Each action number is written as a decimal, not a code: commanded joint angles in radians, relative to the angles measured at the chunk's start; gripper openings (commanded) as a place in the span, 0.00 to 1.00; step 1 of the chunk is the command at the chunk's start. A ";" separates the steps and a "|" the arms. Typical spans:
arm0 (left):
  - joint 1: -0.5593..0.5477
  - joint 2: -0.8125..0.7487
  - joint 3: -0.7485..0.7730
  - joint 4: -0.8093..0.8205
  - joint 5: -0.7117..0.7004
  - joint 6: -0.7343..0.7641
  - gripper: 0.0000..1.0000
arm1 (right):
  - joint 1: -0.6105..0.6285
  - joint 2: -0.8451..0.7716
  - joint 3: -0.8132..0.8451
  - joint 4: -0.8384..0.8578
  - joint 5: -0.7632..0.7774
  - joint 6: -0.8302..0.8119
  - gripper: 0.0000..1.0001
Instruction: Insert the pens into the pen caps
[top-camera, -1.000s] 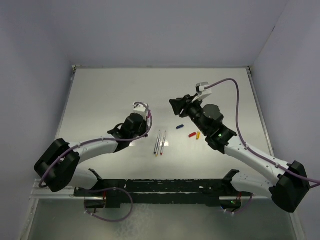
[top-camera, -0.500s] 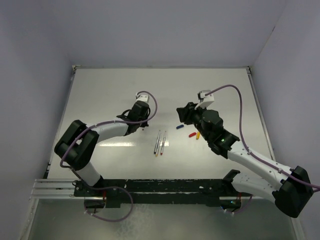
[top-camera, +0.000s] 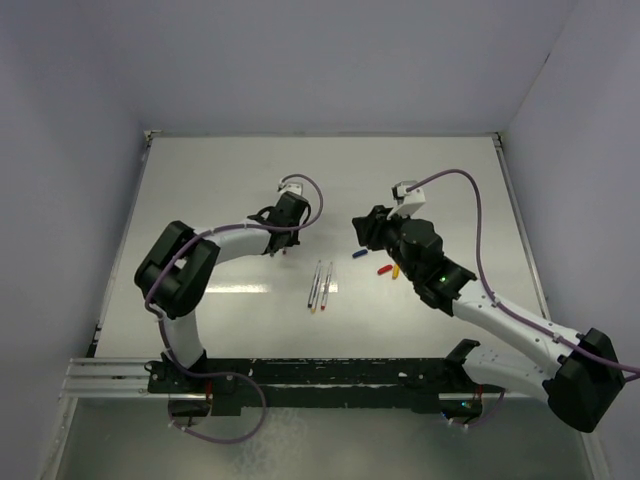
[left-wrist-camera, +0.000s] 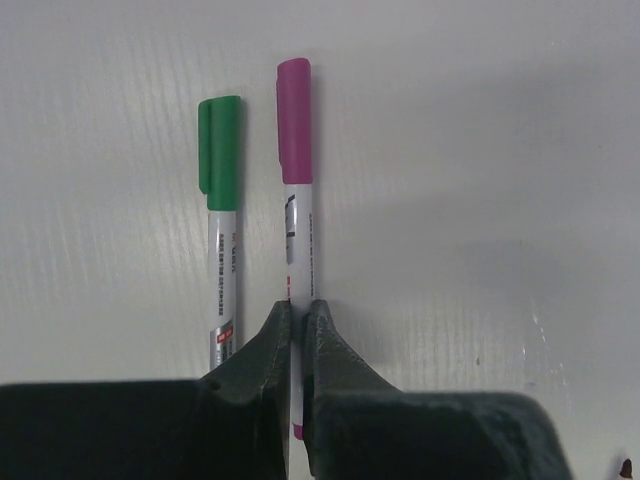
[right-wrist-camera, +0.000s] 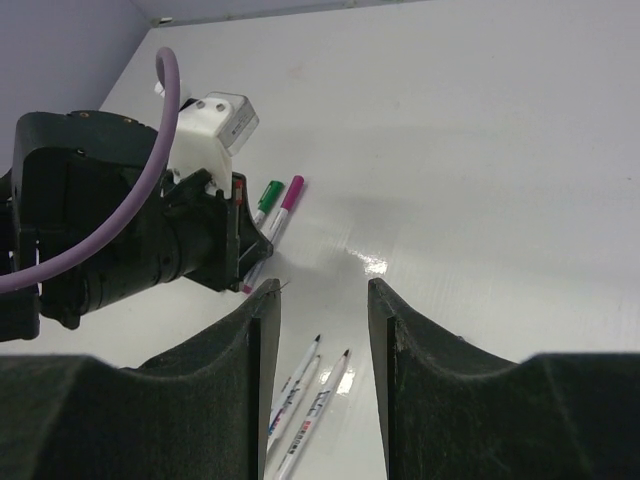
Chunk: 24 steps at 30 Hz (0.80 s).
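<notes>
Left wrist | left end effector (left-wrist-camera: 299, 312) clenched on purple pen (left-wrist-camera: 298, 225), moved farther | right end effector (right-wrist-camera: 322, 296) released

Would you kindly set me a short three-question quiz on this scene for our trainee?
1. True or false: the left claw is shut on the purple-capped pen.
2. The loose caps are: A) blue, red, yellow; B) green, purple; C) black, white.
3. Fill in: the right claw is ___, holding nothing.
Key: 1 true; 2 A; 3 open.
</notes>
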 joint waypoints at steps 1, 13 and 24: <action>0.007 0.038 0.042 -0.040 -0.016 0.006 0.06 | -0.001 0.004 0.005 0.031 0.023 -0.004 0.43; 0.008 0.010 0.102 -0.084 -0.023 0.006 0.24 | 0.000 0.009 0.003 0.042 0.014 -0.005 0.42; 0.007 -0.200 0.114 -0.095 -0.019 0.036 0.28 | 0.000 0.011 -0.004 0.054 0.067 -0.004 0.43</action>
